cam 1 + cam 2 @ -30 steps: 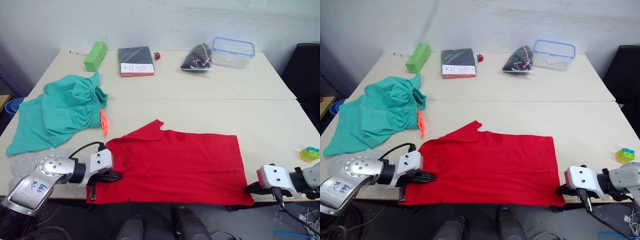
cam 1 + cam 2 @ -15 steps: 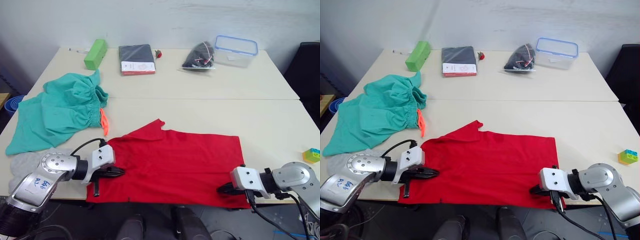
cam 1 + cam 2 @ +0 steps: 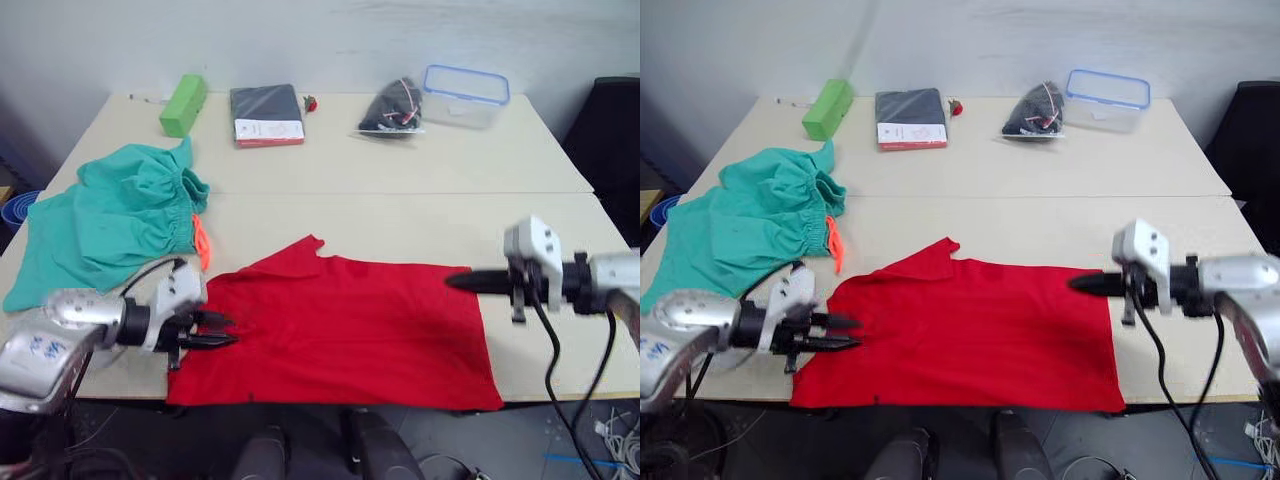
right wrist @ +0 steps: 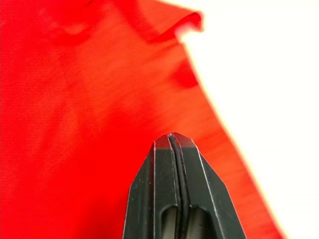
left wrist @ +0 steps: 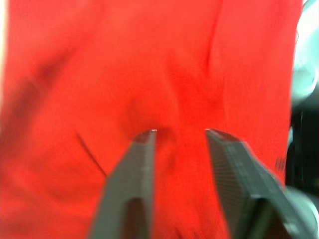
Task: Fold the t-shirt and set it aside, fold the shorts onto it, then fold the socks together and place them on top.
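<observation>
Left eye view: a plain bright red short-sleeved cloth t-shirt (image 3: 340,330) lies spread flat at the near edge of a long cream-coloured table (image 3: 400,210), its hem just over that edge. The left gripper (image 3: 222,335), two black fingers on a silver arm, sits low at the shirt's left margin with its fingers parted; the left wrist view shows red cloth under and between the two spread fingers (image 5: 142,179), though whether they touch it cannot be told. The right gripper (image 3: 455,281) hangs above the shirt's far right corner, fingers pressed together with nothing between them, as the right wrist view confirms, the closed black tips (image 4: 172,144) pointing over red cloth beside bare tabletop.

Teal-green cloth shorts (image 3: 105,225) with a gathered waistband and a bright orange drawstring (image 3: 205,243) lie crumpled to the left of the shirt, the drawstring near the shirt's raised sleeve. The light grey socks cannot be made out.

Along the far edge sit a lime-green rectangular block (image 3: 183,104), a dark flat packet with a white and red label (image 3: 266,114), a clear bag of dark items (image 3: 392,106) and a clear plastic box with a blue-rimmed lid (image 3: 465,95).
</observation>
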